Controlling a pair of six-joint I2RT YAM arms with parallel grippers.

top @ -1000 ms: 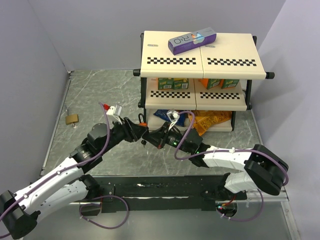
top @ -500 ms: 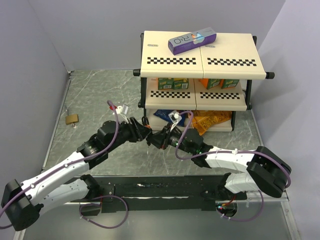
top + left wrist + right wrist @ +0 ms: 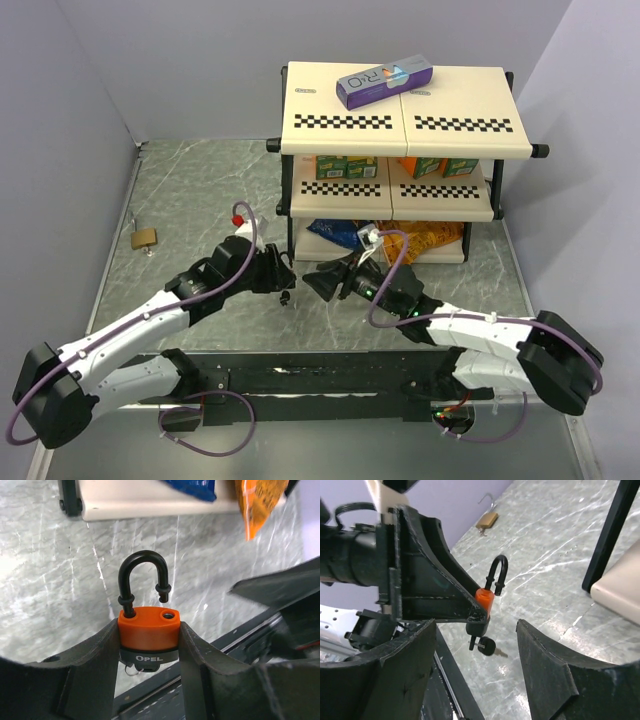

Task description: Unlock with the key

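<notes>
Marble tabletop (image 3: 190,190), bases outward: right gripper (image 3: 476,627) has backed off from the left one since half a second ago, its jaws wide apart and holding nothing. Left gripper (image 3: 150,639) is clamped on the orange padlock (image 3: 148,624), near the rack (image 3: 400,130). The key (image 3: 487,645) hangs at the lock's underside. The right wrist view shows its black head. The left wrist view shows the shackle (image 3: 142,572) popped, with one leg free. A brass padlock (image 3: 144,237) lies far left.

White letters "OPEL" stand on the black lower band of the orange padlock (image 3: 148,630). The purple box (image 3: 384,82) on the top shelf of the far rack (image 3: 460,135) shows large letters, roughly "RiO". Its smaller print is illegible.
</notes>
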